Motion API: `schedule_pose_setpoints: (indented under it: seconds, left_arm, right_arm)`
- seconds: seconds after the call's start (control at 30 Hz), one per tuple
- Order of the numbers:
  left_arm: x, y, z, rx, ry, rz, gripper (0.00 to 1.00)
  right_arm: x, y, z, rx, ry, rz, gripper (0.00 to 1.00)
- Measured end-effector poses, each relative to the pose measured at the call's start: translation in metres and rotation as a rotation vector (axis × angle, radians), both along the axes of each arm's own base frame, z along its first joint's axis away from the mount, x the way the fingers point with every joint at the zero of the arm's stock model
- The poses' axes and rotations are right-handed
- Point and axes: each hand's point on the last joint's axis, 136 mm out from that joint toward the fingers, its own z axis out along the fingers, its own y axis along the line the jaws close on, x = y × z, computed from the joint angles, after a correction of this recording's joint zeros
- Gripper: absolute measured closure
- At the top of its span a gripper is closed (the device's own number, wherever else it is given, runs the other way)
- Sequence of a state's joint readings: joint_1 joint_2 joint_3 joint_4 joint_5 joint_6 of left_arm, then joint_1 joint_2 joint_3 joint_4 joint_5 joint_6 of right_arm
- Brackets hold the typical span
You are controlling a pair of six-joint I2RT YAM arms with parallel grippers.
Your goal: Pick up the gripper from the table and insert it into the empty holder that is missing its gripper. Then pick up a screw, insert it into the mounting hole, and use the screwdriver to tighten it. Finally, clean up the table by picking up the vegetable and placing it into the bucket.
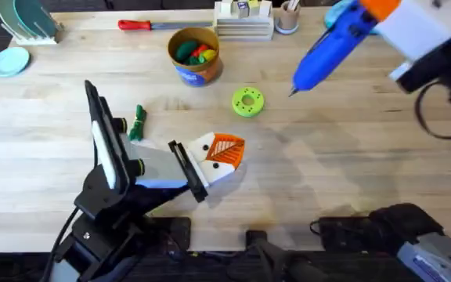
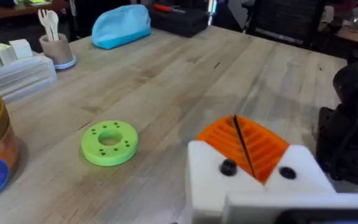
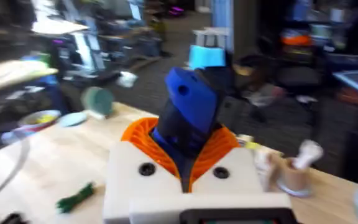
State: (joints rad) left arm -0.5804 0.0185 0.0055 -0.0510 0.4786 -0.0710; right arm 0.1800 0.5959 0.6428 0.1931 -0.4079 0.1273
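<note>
My right gripper (image 1: 384,11) is high over the table's far right, shut on the blue screwdriver (image 1: 331,48), whose metal tip points down toward the lime disc (image 1: 247,102). In the right wrist view the screwdriver (image 3: 188,121) sits between the orange pads (image 3: 143,134). My left gripper (image 1: 224,150) rests low at the table's middle with its orange ribbed pads (image 2: 263,149) pressed together; two dark screw heads (image 2: 227,167) sit in its white blocks. The dark-green vegetable (image 1: 137,123) lies left of it. The yellow-orange bucket (image 1: 195,56) stands at the back. A loose gripper piece and an empty holder are out of view.
A red-handled screwdriver (image 1: 143,25), stacked clear boxes (image 1: 243,27) and a pen cup (image 1: 287,17) line the far edge. A dish rack (image 1: 26,19) and a blue plate (image 1: 10,60) sit far left. A blue cloth bundle (image 2: 122,26) lies at the back right.
</note>
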Motion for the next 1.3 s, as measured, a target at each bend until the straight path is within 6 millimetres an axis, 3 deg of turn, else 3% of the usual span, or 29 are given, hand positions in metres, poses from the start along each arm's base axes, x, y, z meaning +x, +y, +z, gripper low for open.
schedule_pose_setpoints:
  seconds: [0.2,0.4,0.53,0.63,0.83,1.1,1.3]
  left_arm:
    - [0.0,0.0,0.0,0.0,0.0,0.0,0.996]
    - [0.0,0.0,0.0,0.0,0.0,0.0,0.996]
    - [0.0,0.0,0.0,0.0,0.0,0.0,0.996]
    - [0.0,0.0,0.0,0.0,0.0,0.0,0.996]
    - [0.0,0.0,0.0,0.0,0.0,0.0,0.996]
    - [0.0,0.0,0.0,0.0,0.0,0.0,0.996]
    - [0.0,0.0,0.0,0.0,0.0,0.0,0.996]
  right_arm:
    - [-0.032,0.06,-0.006,0.04,-0.009,0.254,0.982]
    - [-0.053,0.11,0.001,0.047,-0.069,0.443,0.982]
    - [-0.067,0.137,0.006,0.039,-0.148,0.531,0.982]
    - [-0.075,0.154,-0.001,0.008,-0.167,0.579,0.982]
    - [-0.077,0.17,-0.016,-0.036,-0.154,0.613,0.982]
    - [-0.077,0.171,-0.005,-0.028,-0.238,0.603,0.982]
    - [-0.073,0.175,-0.013,-0.046,-0.226,0.602,0.982]
